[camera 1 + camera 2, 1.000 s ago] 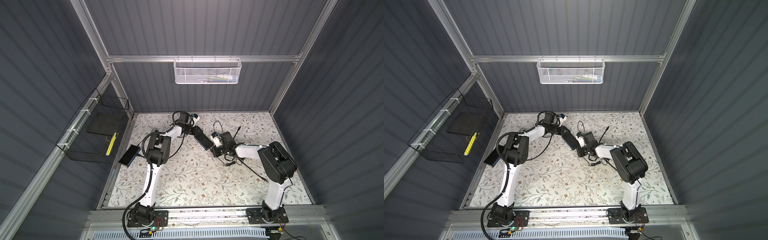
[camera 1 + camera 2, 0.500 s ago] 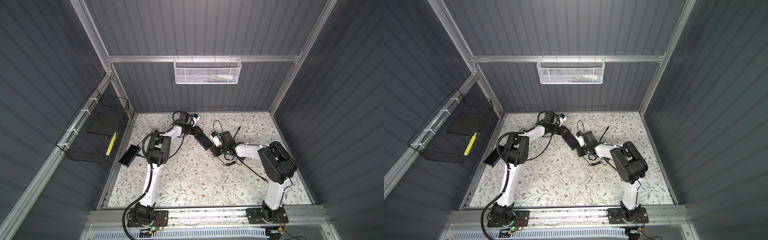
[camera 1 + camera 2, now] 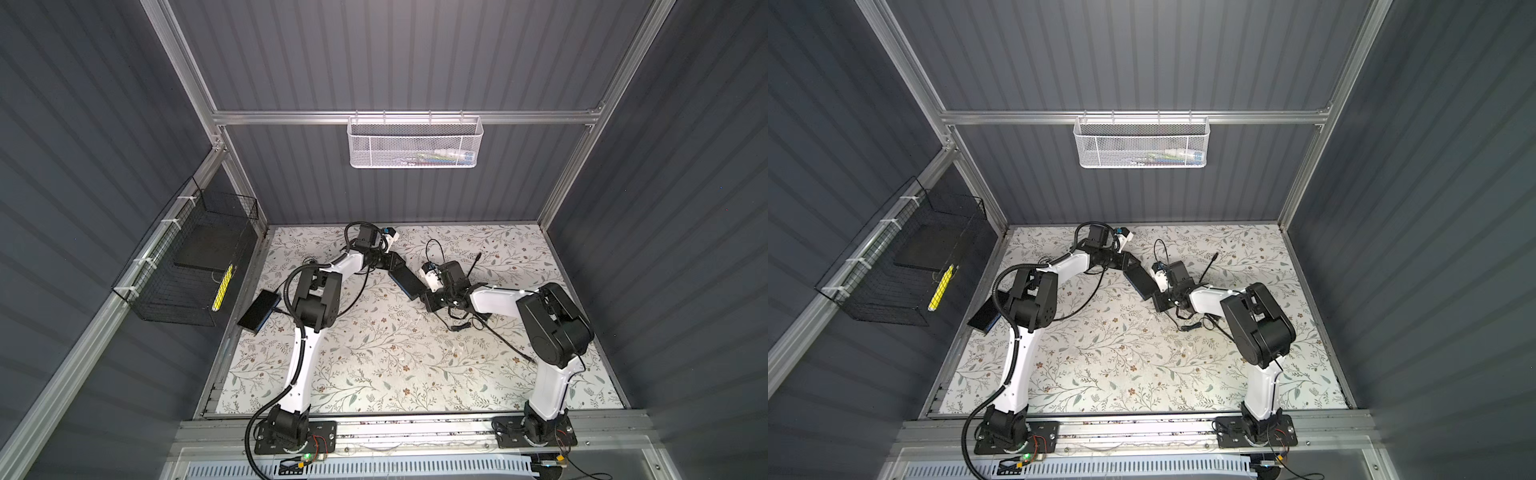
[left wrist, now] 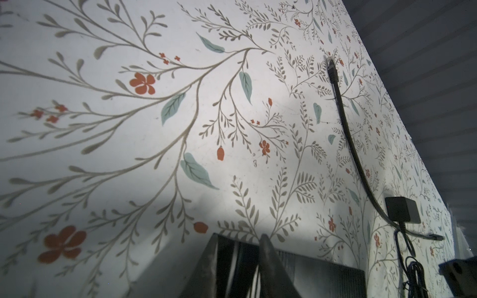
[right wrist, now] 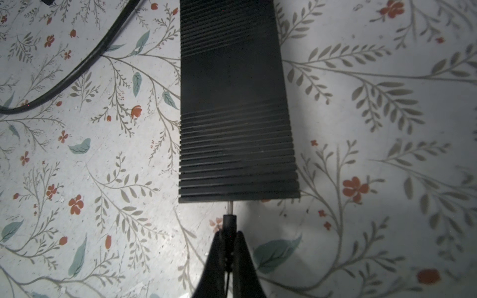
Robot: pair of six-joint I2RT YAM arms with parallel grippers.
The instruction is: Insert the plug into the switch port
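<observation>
The switch (image 3: 409,280) (image 3: 1142,282) is a flat black ribbed box with a blue side, lying slantwise mid-table. My left gripper (image 3: 394,266) (image 4: 238,241) is shut on its far end, one finger (image 4: 268,260) on each side. In the right wrist view the box (image 5: 232,103) stretches away from my right gripper (image 5: 228,233), which is shut on the thin black plug (image 5: 229,222). The plug's metal tip (image 5: 230,206) meets the box's near end face. The switch port itself is hidden under that edge. In both top views the right gripper (image 3: 430,299) (image 3: 1160,301) sits at the box's near end.
A second black box with a blue side (image 3: 257,309) leans at the table's left edge. A thick black cable (image 4: 346,123) and a power adapter (image 4: 401,212) lie to the right of the switch; thin cable (image 3: 461,324) coils near the right arm. Wire baskets hang on the back wall (image 3: 415,141) and the left wall (image 3: 187,257).
</observation>
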